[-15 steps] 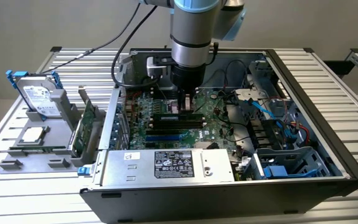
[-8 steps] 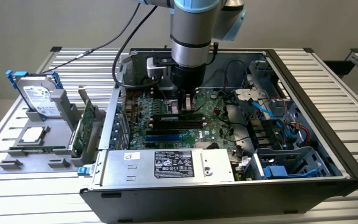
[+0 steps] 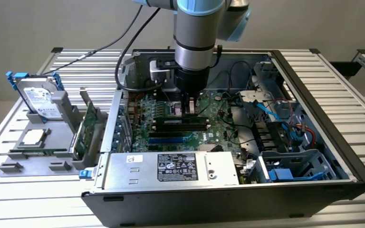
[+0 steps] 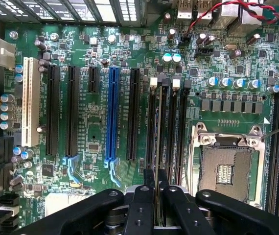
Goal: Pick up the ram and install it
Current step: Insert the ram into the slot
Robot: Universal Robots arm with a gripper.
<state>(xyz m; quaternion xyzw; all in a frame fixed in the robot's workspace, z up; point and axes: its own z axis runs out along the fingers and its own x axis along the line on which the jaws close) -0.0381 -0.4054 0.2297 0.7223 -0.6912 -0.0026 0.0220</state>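
Observation:
My gripper (image 3: pixel 189 111) reaches straight down into the open computer case (image 3: pixel 334 142), over the motherboard (image 3: pixel 169 128). In the wrist view its two black fingers (image 4: pixel 148 183) are shut on the ram (image 4: pixel 157 147). I see the ram edge-on, as a thin dark strip running along one of the black memory slots (image 4: pixel 151 127) beside the CPU socket (image 4: pixel 227 166). I cannot tell whether the ram's lower edge touches the slot or hangs just above it. The neighbouring memory slots (image 4: pixel 181 127) hold nothing.
A grey holder (image 3: pixel 43 156) on the exterior view's left carries a silver hard drive with blue rails (image 3: pixel 40 97), a wide green expansion card (image 3: pixel 89 126) and a processor (image 3: pixel 33 137). The power supply (image 3: pixel 169 166) sits along the case's near edge. Blue and black cables (image 3: pixel 277 118) fill the case's right side.

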